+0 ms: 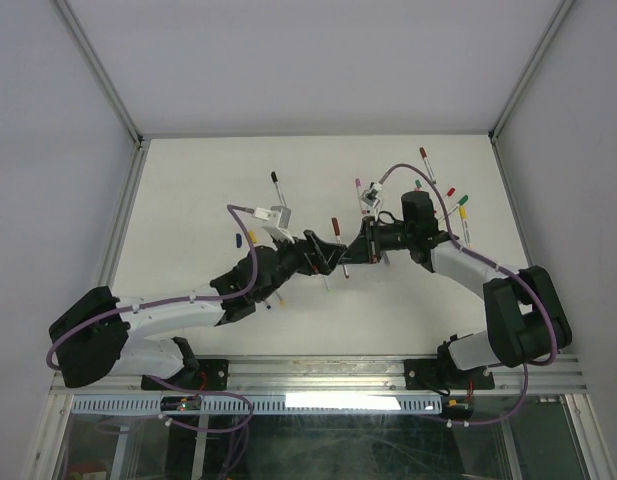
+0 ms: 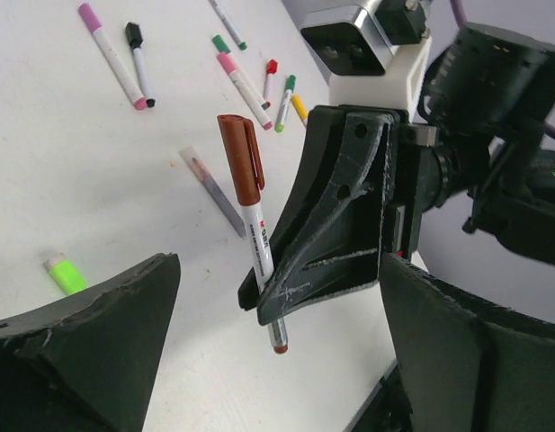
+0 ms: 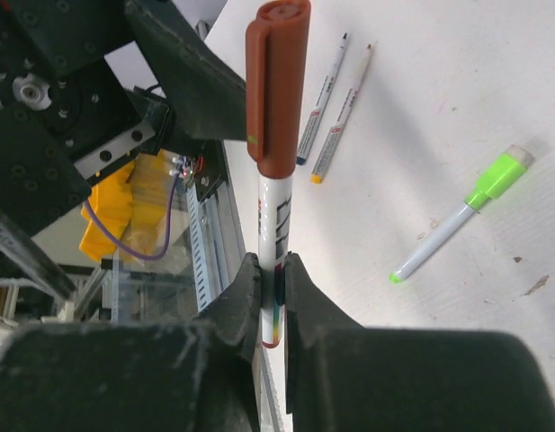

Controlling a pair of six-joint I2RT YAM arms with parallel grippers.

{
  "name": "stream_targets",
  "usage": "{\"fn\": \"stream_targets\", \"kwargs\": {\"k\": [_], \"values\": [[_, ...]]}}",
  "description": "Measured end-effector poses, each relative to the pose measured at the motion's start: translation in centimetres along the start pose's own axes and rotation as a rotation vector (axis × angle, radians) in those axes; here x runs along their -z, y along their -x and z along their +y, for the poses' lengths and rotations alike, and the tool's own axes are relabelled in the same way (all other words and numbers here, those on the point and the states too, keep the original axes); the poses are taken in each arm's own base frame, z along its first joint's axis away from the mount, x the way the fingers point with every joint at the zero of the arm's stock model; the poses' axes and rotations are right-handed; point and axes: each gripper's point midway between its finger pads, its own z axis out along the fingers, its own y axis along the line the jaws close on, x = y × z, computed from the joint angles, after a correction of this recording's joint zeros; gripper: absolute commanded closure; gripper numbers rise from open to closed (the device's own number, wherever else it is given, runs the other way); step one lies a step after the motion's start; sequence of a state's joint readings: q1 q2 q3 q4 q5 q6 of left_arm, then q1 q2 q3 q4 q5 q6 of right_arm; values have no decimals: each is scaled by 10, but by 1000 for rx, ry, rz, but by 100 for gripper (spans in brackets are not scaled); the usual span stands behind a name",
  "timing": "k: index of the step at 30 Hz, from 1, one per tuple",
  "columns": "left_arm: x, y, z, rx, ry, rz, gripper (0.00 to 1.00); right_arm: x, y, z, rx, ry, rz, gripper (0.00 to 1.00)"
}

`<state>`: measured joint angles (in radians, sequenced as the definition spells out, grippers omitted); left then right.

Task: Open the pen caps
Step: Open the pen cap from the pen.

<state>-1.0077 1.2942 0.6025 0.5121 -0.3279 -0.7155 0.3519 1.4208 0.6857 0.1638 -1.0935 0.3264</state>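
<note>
My right gripper (image 3: pixel 273 267) is shut on the lower end of a white pen barrel (image 3: pixel 275 216) and holds it upright above the table. The pen's dark red cap (image 3: pixel 277 90) is on its top end; it also shows in the left wrist view (image 2: pixel 241 153) and from above (image 1: pixel 336 225). My left gripper (image 2: pixel 277 360) is open and empty, its fingers (image 2: pixel 88 342) spread wide just short of the pen's bottom end. From above, the left gripper (image 1: pixel 321 255) faces the right gripper (image 1: pixel 350 255) mid-table. Pens lie around: blue (image 1: pixel 237 239), green (image 2: pixel 66 274), red (image 2: pixel 271 66).
Several pens lie at the back right of the table (image 1: pixel 188 180), one pink (image 2: pixel 111 54), one black (image 2: pixel 138 58). A green-tipped pen (image 3: pixel 439 243) and two thin pens (image 3: pixel 335 108) lie below the right wrist. The table's front rail (image 1: pixel 318 372) is close.
</note>
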Motion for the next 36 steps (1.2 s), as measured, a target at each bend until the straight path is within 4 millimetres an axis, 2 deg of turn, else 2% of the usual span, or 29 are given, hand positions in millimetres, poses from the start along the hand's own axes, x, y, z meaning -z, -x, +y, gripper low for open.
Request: {"fn": "stream_targets", "kwargs": {"k": [5,8,11,20,31,36], "values": [[18,10,-8,-12,-125,-6,1,5,2,12,80,70,38,100],[24,20,-13,21,-250,-6,1,7,1,21,112,121,55,100],[31,36,-11,66,-354,-30,1,9,-3,27,120,166,71,100],[47,31,-41,86,-593,23,6,17,-8,50,168,279,89,100],[30,16,-40,143,-619,81,28,21,-12,64,189,357,106,100],[25,10,-38,174,-618,109,48,20,-15,67,194,375,116,100]]}}
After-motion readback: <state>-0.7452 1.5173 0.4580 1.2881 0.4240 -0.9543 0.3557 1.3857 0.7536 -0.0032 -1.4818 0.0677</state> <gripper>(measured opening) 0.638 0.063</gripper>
